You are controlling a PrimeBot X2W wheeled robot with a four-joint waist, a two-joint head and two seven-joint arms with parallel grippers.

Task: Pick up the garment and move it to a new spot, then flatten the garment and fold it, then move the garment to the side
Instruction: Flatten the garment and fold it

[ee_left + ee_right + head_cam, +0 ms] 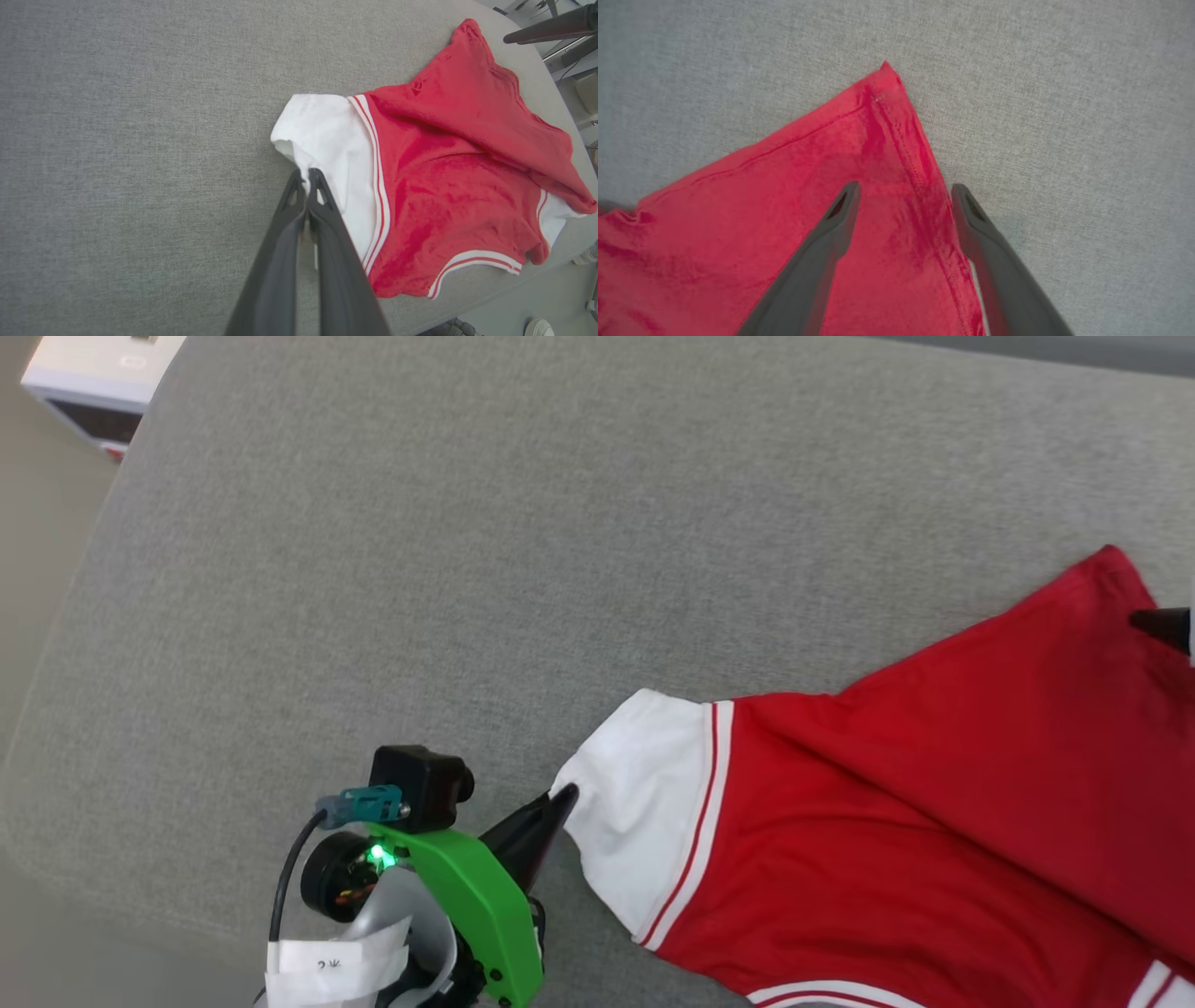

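The garment (915,821) is a red shirt with white sleeves and striped trim, lying crumpled on the right part of the grey table. My left gripper (560,801) reaches up from the lower left and is shut on the edge of one white sleeve (327,135). In the left wrist view its fingertips (306,176) pinch that white cloth. My right gripper (904,189) hovers open over a red corner of the garment (882,116), one finger above the cloth and one just past its hem. A dark tip of it (1162,625) shows at the right edge.
The grey fabric-covered table (485,551) stretches wide to the left and behind the garment. Its left edge runs diagonally, with floor beyond. A white box (93,378) stands off the table's far left corner. Near the garment the table's edge (467,298) drops to the floor.
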